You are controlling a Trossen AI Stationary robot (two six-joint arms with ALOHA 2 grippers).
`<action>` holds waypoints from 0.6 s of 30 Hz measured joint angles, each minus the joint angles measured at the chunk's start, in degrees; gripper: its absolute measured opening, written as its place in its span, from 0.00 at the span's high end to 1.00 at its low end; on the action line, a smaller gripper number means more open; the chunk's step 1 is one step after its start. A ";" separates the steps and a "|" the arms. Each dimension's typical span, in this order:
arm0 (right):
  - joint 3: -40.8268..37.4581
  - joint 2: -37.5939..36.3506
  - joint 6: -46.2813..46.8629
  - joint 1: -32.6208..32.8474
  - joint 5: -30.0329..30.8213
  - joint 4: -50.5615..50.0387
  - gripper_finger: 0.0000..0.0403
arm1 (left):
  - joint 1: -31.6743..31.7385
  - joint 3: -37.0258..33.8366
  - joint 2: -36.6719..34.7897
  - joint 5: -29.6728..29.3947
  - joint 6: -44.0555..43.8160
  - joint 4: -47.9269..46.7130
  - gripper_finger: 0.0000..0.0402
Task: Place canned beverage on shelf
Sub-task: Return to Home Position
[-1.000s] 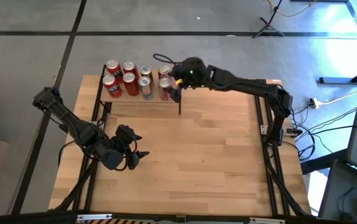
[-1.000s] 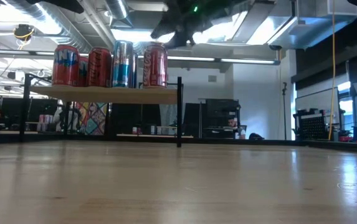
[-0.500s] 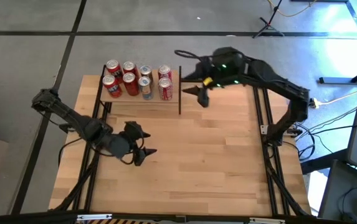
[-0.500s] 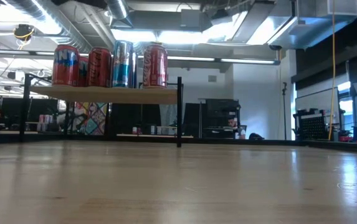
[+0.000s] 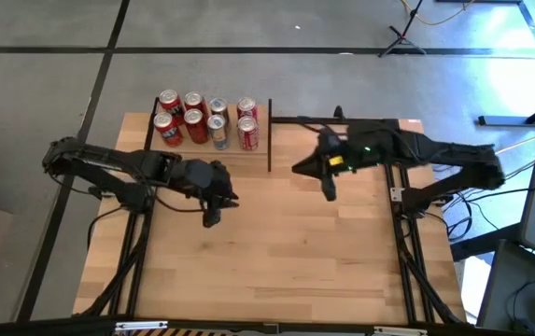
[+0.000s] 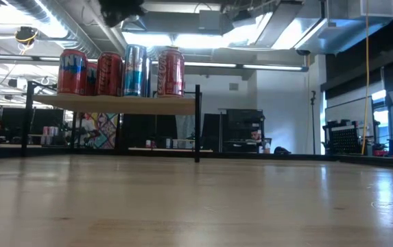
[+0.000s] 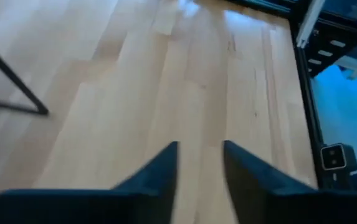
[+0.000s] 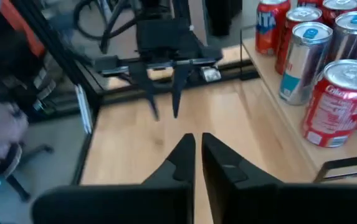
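Several beverage cans (image 5: 202, 119) stand upright on their bases on the shelf (image 5: 213, 155), a small wood board on black posts at the table's far left. The low view shows the cans (image 6: 122, 71) in a row on the shelf (image 6: 114, 104). My right gripper (image 5: 327, 183) hovers right of the shelf's right end, shut and with nothing in it; its fingers (image 8: 187, 153) lie close together. My left gripper (image 5: 214, 207) hovers over the table nearer than the shelf, open, with nothing between its fingers (image 7: 167, 167). It also shows in the right wrist view (image 8: 166, 106).
Bare wooden tabletop (image 5: 295, 252) stretches from the shelf to the near edge. A black post (image 5: 269, 140) marks the shelf's right end. Black frame rails (image 5: 398, 187) run along the table's right side. Cables and stands lie on the floor beyond.
My right gripper has drawn back from the cans at the shelf's right end, going toward the table's right and near edges; the cans stay upright on the shelf. My left gripper has gone from the table's left toward its middle and far edge, closer to the shelf.
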 joint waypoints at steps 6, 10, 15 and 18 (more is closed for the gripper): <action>-18.60 -12.08 5.15 0.61 0.98 15.78 0.95 | 0.48 0.00 -1.45 1.75 9.28 6.97 0.98; -27.71 -19.97 5.38 0.56 1.63 20.57 0.98 | 0.30 0.00 -2.74 1.23 10.19 9.81 0.96; -36.46 -29.31 4.94 0.59 5.49 22.71 0.99 | -1.76 0.00 -4.01 -11.43 8.79 9.31 0.95; -39.74 -33.04 4.64 0.58 5.76 20.28 0.99 | -2.30 0.00 -4.33 -17.83 8.81 9.32 0.95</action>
